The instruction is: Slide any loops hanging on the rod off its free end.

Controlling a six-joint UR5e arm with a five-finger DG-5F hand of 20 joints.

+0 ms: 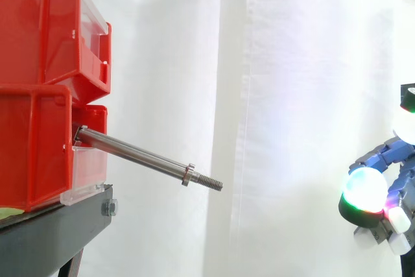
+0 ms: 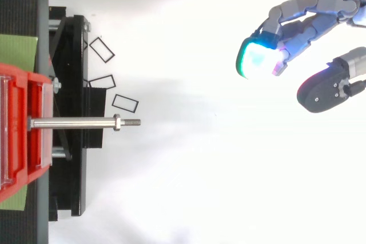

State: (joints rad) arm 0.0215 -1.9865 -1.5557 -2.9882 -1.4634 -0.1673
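**1. Hand.** The hand (image 2: 306, 21) sits at the right edge of both views, well apart from the rod. Its fingers are loosely extended toward the rod, with the thumb (image 2: 327, 88) spread to one side. The hand is open and grips nothing. One fingertip pad (image 2: 257, 58) glows cyan-green.

**2. Approach.** In the top view, the stretch between the hand and the rod's free end is open white surface.

**3. Rod.** One steel rod (image 1: 139, 154) projects from the lower bin toward the hand, sloping slightly down to its free end. One nut (image 1: 188, 174) sits near that end, with a short threaded tip (image 1: 211, 183) beyond it. From bin to nut, the shaft shows as plain polished metal.

**4. Bins.** Two red bins are stacked, the upper bin (image 1: 39, 24) resting on the lower bin (image 1: 32, 147). Each has a clear front panel. The rod's fixed end meets the lower bin's front.

**5. Stand.** One black stand (image 1: 52, 231) carries the bins. Bolt heads show on its front edge. In the top view, a green patch (image 2: 17, 55) lies beside the bins.

**6. Markings.** Three black rectangular outlines (image 2: 124, 103) lie on the white surface, just beside the stand and near the rod's tip.

**7. Backdrop.** One white curtain (image 1: 292, 63) hangs behind everything.
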